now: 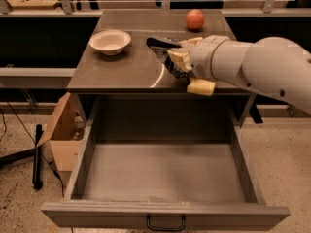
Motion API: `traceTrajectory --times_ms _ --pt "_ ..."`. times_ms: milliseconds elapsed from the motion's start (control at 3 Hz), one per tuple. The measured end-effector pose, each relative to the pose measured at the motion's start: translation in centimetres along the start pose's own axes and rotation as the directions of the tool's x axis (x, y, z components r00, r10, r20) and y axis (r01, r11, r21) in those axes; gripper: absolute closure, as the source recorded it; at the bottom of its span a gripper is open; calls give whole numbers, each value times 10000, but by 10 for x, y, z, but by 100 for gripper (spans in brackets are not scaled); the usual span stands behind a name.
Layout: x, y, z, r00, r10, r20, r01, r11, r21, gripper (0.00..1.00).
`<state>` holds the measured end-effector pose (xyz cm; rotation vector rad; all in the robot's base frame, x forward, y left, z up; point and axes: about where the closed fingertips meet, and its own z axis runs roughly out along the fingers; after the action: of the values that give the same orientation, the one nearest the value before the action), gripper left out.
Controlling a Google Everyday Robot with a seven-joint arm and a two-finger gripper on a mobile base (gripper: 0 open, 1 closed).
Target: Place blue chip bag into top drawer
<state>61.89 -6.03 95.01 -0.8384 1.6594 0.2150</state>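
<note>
The blue chip bag [177, 69], dark and crumpled with white markings, is held in my gripper [168, 56] just above the cabinet top, near its front edge and right of centre. The gripper is shut on the bag; one dark end of it sticks out to the left. My white arm [252, 64] reaches in from the right. The top drawer [165, 174] is pulled fully open below and in front of the gripper, and nothing lies in it. Its black handle [165, 223] shows on the front panel.
A yellow sponge [200, 86] is held in my gripper along with the bag. A white bowl [110, 41] sits at the left of the cabinet top [121, 69], an orange-red ball-like fruit [195, 19] at the back. A cardboard box [60, 135] stands on the floor to the left.
</note>
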Motion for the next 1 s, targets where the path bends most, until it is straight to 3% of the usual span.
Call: traceTrajectory --times_ms 333,667,1000 --pt "-11 26 -25 9971 371 671 -310 9954 -903 100" --pt "-36 61 -33 9894 517 1356 -260 9824 -1848 100" --pt "-52 91 -46 9836 641 1688 -168 9633 -2680 100"
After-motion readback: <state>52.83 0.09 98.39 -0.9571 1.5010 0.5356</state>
